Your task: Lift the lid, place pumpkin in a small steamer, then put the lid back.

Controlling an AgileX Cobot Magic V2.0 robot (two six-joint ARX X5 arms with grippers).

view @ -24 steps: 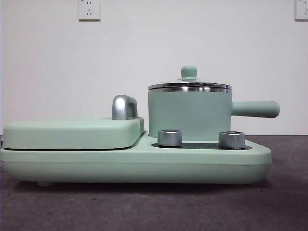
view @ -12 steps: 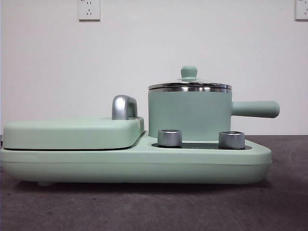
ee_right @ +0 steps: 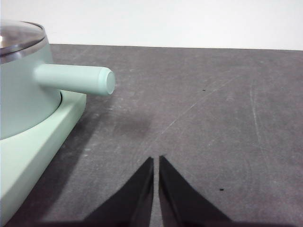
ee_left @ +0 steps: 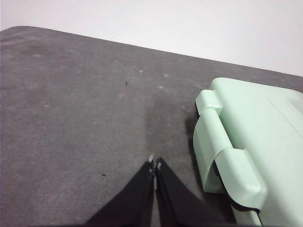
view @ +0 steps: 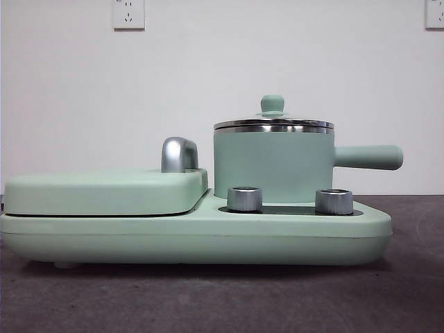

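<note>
Left tool (ee_left: 155, 164) is pressed together, hanging over bare table (ee_left: 85, 118) next to the flat griddle cover (view: 104, 191). The lid (view: 273, 123) sits on the small steamer (view: 274, 166), on the base's (view: 208, 239) right side. Right tool (ee_right: 155, 161) is pinched together too, near the steamer's handle (ee_right: 75, 79).

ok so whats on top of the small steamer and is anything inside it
The lid sits flat on the small steamer, its mint-green knob upright in the middle. The steamer's opaque wall hides the inside from the front, and the glass seen from the right wrist shows only glare. No pumpkin is visible anywhere.
</note>
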